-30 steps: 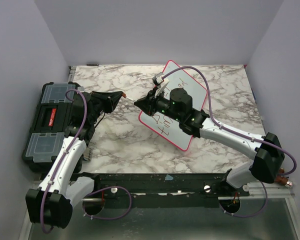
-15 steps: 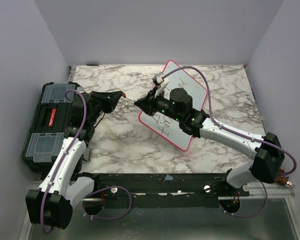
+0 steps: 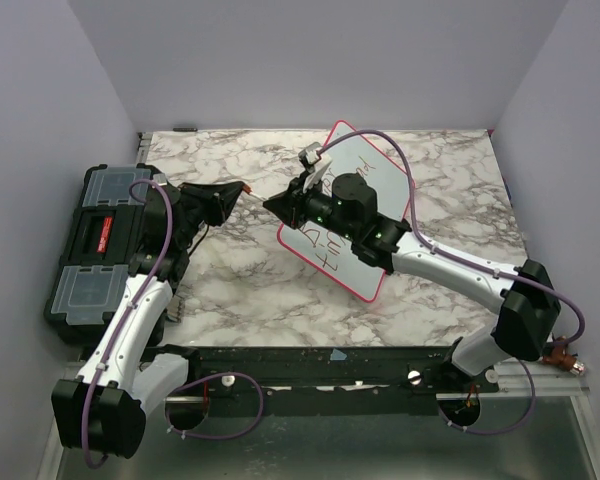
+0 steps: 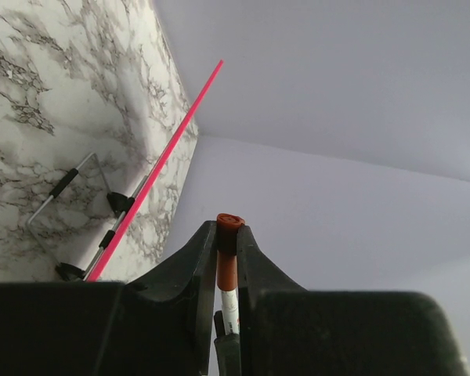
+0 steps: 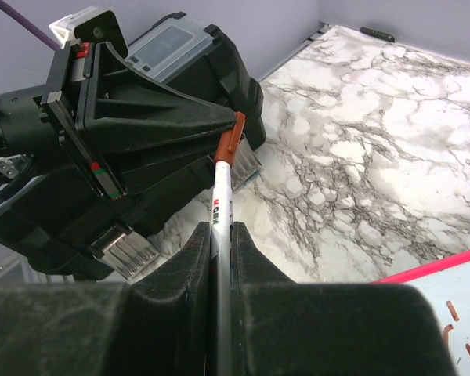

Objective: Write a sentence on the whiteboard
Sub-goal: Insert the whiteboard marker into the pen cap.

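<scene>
The whiteboard (image 3: 385,170), a rounded rectangle with a pale surface and a thin pink-red frame, sits diagonally on the right-centre of the marbled counter (image 3: 230,280), partly under the right arm. The sentence (image 3: 325,248) is in dark reddish marker. The arm covers most of it, and the strokes that show are too small to read with certainty.

The right tool (image 3: 270,206) is closed on a marker (image 5: 221,200) with a smooth white barrel. Red block lettering runs along the barrel but cannot be read in full. Its orange-red end is held in the tip of the left tool (image 3: 242,188).

The left tool is clamped on the same marker, with a round orange-red end and a white barrel, whose fine print is illegible.

In the left wrist view the board's frame shows as a pink line, with thin wire legs (image 4: 63,196) tipped in black beside it.

A black plastic toolbox (image 3: 95,240) with clear lid compartments and a red label stands at the left edge. The label's print is too small to read.
</scene>
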Controlling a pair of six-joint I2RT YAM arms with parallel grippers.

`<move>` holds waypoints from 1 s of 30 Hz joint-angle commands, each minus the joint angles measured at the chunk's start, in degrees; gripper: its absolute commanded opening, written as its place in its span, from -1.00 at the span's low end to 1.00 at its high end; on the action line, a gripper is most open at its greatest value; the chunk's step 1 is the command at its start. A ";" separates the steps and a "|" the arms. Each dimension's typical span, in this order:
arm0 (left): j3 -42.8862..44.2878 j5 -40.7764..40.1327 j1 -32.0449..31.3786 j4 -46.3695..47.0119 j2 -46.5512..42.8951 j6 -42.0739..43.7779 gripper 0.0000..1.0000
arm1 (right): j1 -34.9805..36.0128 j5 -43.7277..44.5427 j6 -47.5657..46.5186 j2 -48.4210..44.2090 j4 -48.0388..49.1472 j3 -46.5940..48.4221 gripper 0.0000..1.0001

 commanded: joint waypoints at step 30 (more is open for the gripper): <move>-0.80 5.25 0.45 3.64 -1.73 -3.76 -1.00 | 1.04 5.69 -2.30 7.69 3.30 6.54 -0.99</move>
